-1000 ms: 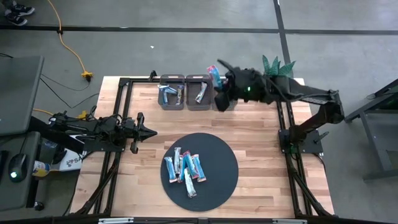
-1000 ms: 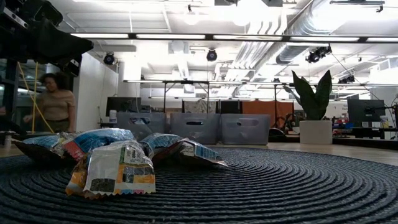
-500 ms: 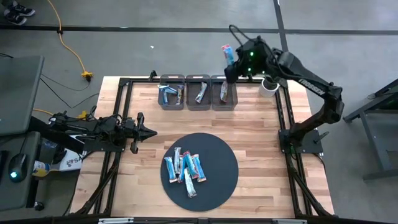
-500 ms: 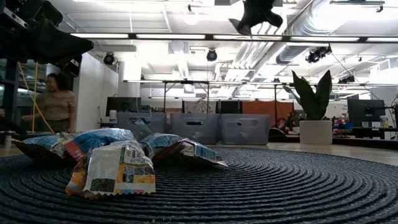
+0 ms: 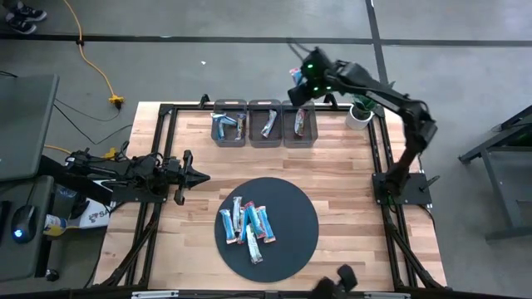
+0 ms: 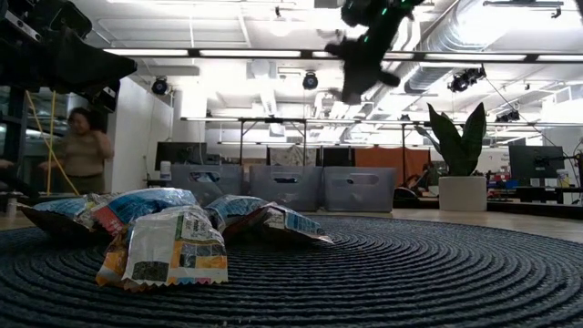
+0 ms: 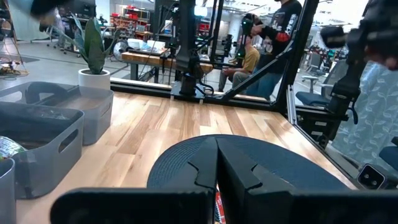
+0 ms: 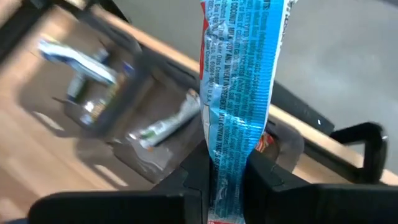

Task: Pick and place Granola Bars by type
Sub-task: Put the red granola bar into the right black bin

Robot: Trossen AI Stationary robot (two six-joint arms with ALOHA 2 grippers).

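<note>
- Since a second ago the right gripper has risen a little, still above the bins, carrying its bar with it; nothing else has shifted.
- Its fingers pinch a light blue granola bar near its lower end, most of the wrapper standing free above them.
- Risk: held so low on slick foil, the bar could twist or slide out mid-swing. Released here it would probably miss the bins, since the high view puts the gripper outside the table frame.
- A mis-sort is also possible: three grey bins sit touching side by side, so a small offset lands it in the neighbour.
- Open room: the air above the bins is free; the potted plant stands near the right bin.
- The left gripper waits low beside the round mat, its fingers pressed together, well apart from the bins.
- The remaining granola bars lie clustered on the mat.
</note>
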